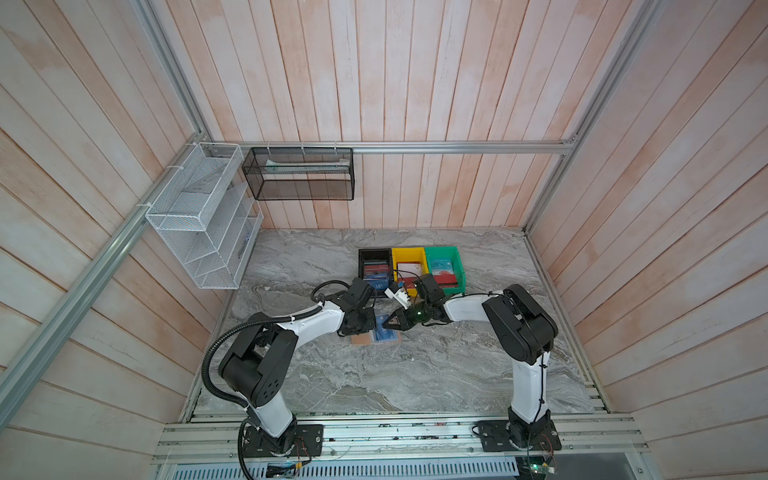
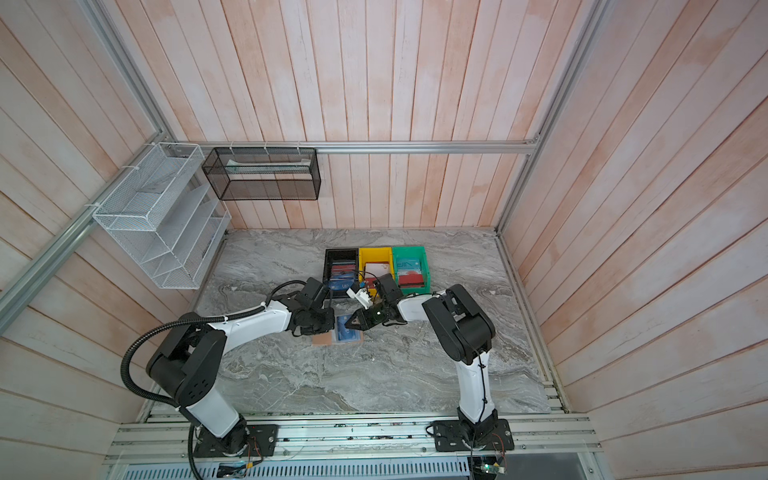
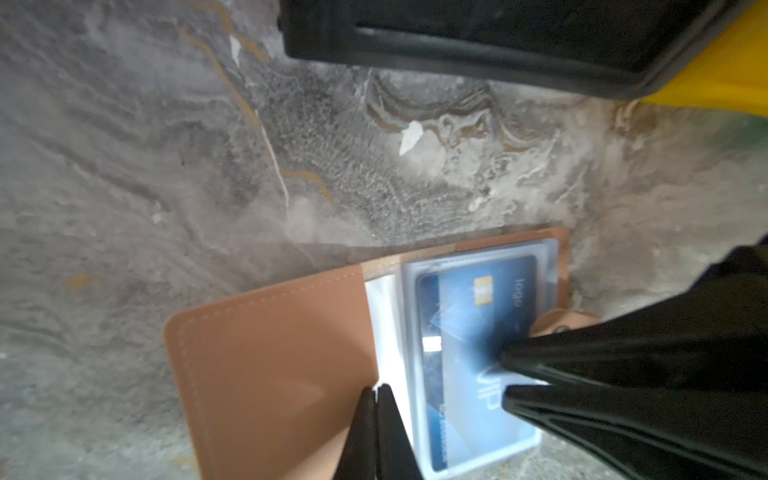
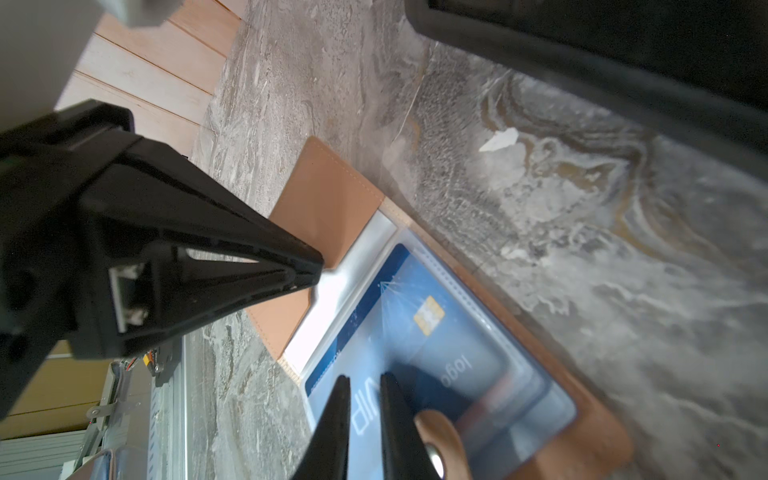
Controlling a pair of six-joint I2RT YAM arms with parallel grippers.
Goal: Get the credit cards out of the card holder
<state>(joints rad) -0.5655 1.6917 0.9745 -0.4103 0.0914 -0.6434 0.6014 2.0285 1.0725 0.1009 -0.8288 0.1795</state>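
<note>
The tan card holder [image 1: 359, 338] [image 2: 322, 340] lies open on the marble table between both arms. A blue credit card [image 3: 465, 332] [image 4: 399, 332] with white lettering sits inside its clear sleeve page. My left gripper [image 3: 376, 392] [image 4: 318, 266] is shut at the inner edge of the tan cover's flap. My right gripper [image 4: 365, 380] [image 3: 505, 374] rests its tips on the sleeve over the blue card, jaws a narrow gap apart with nothing between them. The snap tab [image 4: 436, 432] lies beside its fingers. Other credit cards in the holder are hidden.
Black bin [image 1: 374, 253], yellow bin [image 1: 407, 251] and green bin [image 1: 442, 249] stand in a row just behind the holder, each with cards inside. A white wire rack [image 1: 199, 216] and a black mesh basket [image 1: 299, 174] hang on the walls at back left.
</note>
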